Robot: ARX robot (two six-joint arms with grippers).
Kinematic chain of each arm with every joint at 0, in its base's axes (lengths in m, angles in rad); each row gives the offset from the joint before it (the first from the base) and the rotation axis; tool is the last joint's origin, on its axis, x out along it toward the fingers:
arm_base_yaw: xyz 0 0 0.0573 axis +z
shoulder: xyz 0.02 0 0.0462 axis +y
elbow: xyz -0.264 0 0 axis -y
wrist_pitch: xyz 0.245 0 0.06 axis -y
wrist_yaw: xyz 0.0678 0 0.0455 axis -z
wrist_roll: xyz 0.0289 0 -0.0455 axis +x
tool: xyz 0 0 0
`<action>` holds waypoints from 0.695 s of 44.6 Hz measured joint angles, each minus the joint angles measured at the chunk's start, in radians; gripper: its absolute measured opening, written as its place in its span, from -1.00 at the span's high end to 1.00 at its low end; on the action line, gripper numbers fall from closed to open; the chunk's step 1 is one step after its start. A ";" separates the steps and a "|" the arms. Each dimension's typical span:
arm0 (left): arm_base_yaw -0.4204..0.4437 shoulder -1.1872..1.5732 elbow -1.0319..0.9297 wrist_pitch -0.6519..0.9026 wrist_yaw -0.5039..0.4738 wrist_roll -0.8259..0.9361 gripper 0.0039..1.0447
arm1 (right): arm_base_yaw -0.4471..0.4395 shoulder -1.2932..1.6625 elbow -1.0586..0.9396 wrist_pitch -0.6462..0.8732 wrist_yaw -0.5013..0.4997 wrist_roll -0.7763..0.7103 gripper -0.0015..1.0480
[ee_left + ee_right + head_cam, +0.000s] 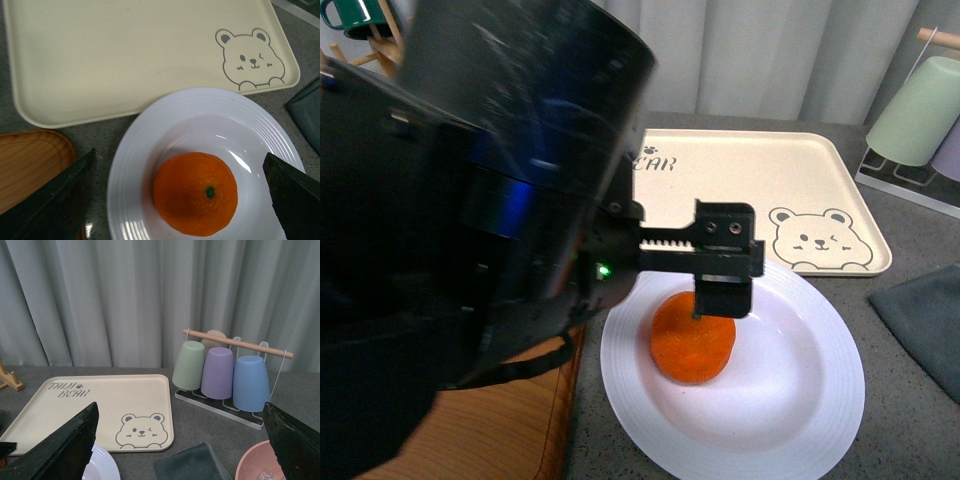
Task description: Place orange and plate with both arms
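- The orange [195, 193] lies in the well of the plate [131, 165], stem spot up, a little toward the robot's left of the plate's middle.
- The left gripper [179, 155] hangs right over it with its jaws spread wide. In the left wrist view the two dark fingers [55, 200] stand one on each side of the fruit, and white plate shows between each of them and the peel.
- From the front, one black finger crosses the top edge of the orange. I cannot tell from that view alone whether it touches.
- The plate sits on the grey tabletop [910, 420]. Its far rim comes up to the near edge of the beige bear tray [770, 170], close to the printed bear; I cannot tell whether rim and tray touch.
- A wooden board [30, 160] lies just beside the plate on the robot's left, and a dark grey cloth [930, 320] lies on its right, apart from the rim.
- The right gripper [180, 403] is held higher and well away from the fruit. Its jaws are wide apart with nothing between them, looking over the tray toward the curtain [125, 300].
- Further right stands a wire rack [235, 412] with upturned green, purple and blue cups. A pink bowl [255, 462] shows near the right gripper.
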 joint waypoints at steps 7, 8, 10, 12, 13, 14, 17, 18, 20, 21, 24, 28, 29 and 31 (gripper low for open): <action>0.084 -0.163 -0.135 0.000 -0.027 0.035 -0.88 | 0.000 0.000 0.000 0.000 0.000 0.000 -0.83; 0.101 -0.197 -0.163 0.000 -0.032 0.038 -0.88 | 0.000 0.000 0.000 0.000 0.000 0.000 -0.83; 0.130 -0.261 -0.209 -0.011 -0.040 0.040 -0.88 | 0.000 0.000 0.000 0.000 0.000 0.000 -0.83; 0.145 -0.300 -0.238 -0.018 -0.047 0.043 -0.88 | 0.000 0.000 0.000 0.000 0.000 0.000 -0.83; 0.156 -0.328 -0.256 -0.023 -0.051 0.043 -0.88 | 0.000 0.000 0.000 0.000 0.000 0.000 -0.83; 0.166 -0.357 -0.274 -0.031 -0.051 0.043 -0.88 | 0.000 0.000 0.000 0.000 0.000 0.000 -0.83; 0.201 -0.474 -0.337 -0.077 -0.058 0.046 -0.88 | 0.000 0.000 0.000 0.000 0.000 0.000 -0.83; 0.209 -0.504 -0.351 -0.091 -0.059 0.046 -0.88 | 0.000 0.000 0.000 0.000 0.000 0.000 -0.83; 0.228 -0.580 -0.382 -0.129 -0.059 0.045 -0.88 | 0.000 0.000 0.000 0.000 0.000 0.000 -0.83; 0.234 -0.610 -0.392 -0.146 -0.060 0.044 -0.88 | 0.000 0.000 0.000 0.000 0.000 0.000 -0.83; 0.246 -0.686 -0.414 -0.179 -0.063 0.042 -0.88 | 0.000 0.000 0.000 0.000 0.000 0.000 -0.83; 0.246 -0.708 -0.427 -0.145 -0.088 0.064 -0.85 | 0.000 0.000 0.000 0.000 0.000 0.000 -0.83; 0.245 -0.697 -0.437 -0.109 -0.108 0.077 -0.82 | 0.000 0.000 0.000 0.000 0.000 0.000 -0.83; 0.248 -0.671 -0.491 0.085 -0.177 0.136 -0.69 | 0.000 0.000 0.000 0.000 0.000 0.000 -0.83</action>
